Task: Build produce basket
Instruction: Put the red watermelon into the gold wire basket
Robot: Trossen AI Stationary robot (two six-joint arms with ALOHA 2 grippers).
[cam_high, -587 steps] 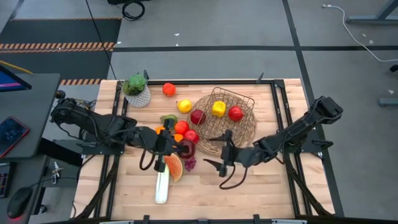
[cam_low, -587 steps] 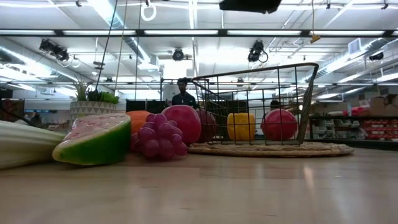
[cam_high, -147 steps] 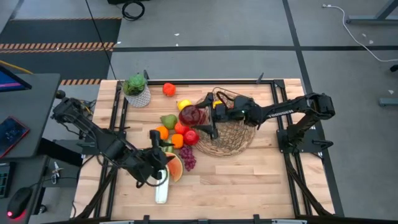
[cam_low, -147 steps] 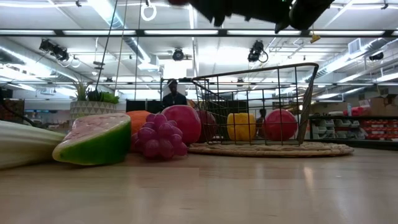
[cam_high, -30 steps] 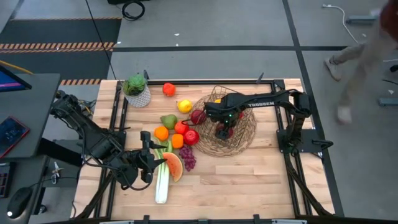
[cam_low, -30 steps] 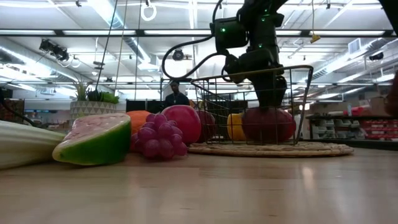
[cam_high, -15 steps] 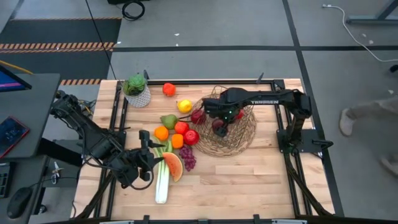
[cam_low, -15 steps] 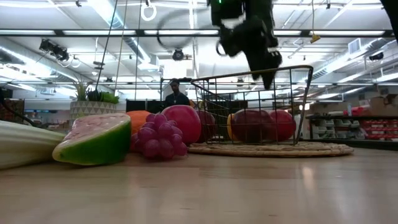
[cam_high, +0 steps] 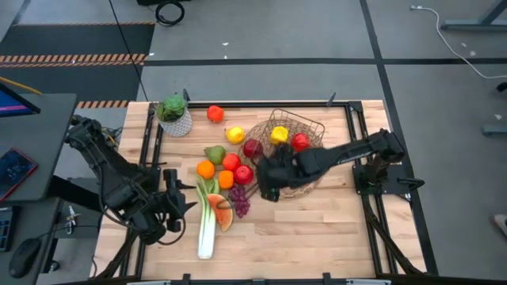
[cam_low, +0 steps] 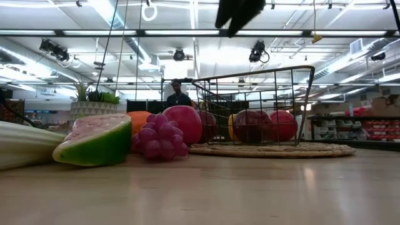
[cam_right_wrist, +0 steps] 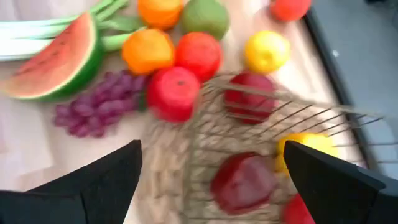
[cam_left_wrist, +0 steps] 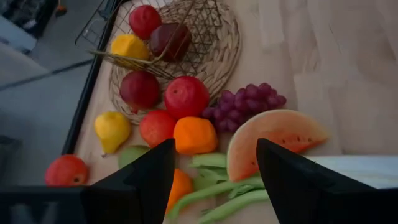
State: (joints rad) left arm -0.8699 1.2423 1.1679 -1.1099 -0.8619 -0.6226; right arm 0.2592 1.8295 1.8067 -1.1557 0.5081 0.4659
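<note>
Your left gripper [cam_high: 169,207] hovers near the table's front-left, fingers half spread, holding nothing. The leek [cam_high: 205,226] lies just beside it, pointing toward the back of the table. Your right gripper [cam_high: 267,187], fingers wide, is over the basket's front edge, nearest the red apple [cam_high: 244,174].
</note>
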